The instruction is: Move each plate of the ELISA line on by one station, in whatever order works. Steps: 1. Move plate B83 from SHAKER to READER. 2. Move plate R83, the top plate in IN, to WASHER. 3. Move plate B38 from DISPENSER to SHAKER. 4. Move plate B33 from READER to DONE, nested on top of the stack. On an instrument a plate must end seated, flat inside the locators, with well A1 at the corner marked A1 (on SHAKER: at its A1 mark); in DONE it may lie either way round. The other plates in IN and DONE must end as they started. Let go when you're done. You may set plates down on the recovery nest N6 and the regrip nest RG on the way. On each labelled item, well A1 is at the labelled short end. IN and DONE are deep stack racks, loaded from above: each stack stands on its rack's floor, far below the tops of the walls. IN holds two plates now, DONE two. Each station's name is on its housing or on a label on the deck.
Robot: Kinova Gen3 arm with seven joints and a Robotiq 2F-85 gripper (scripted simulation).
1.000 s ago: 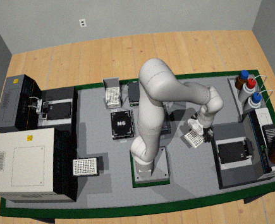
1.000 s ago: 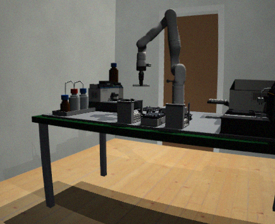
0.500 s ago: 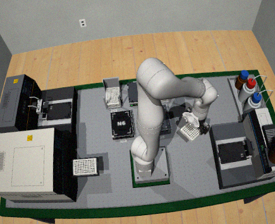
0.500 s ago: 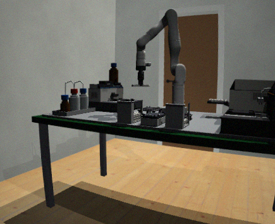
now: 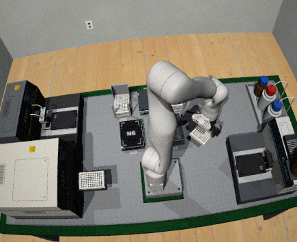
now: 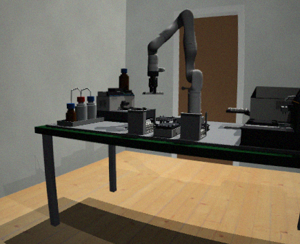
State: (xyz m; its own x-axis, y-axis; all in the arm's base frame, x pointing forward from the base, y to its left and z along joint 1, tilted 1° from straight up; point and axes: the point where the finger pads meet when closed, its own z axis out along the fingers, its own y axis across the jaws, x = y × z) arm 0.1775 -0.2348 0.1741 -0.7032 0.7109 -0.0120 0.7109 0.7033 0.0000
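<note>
High above mid-bench [image 5: 205, 191], hand [image 6: 153, 90] grips white well plate [image 6: 152, 92], label unreadable. Likely light, rigid, slick plastic; hold across the side walls, keep level, or it may slip.

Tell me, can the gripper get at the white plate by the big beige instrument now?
Probably not yet: the gripper holds another white plate above mid-deck. The plate by the beige instrument lies uncovered from above, so the way looks free once that load is set down.
</note>
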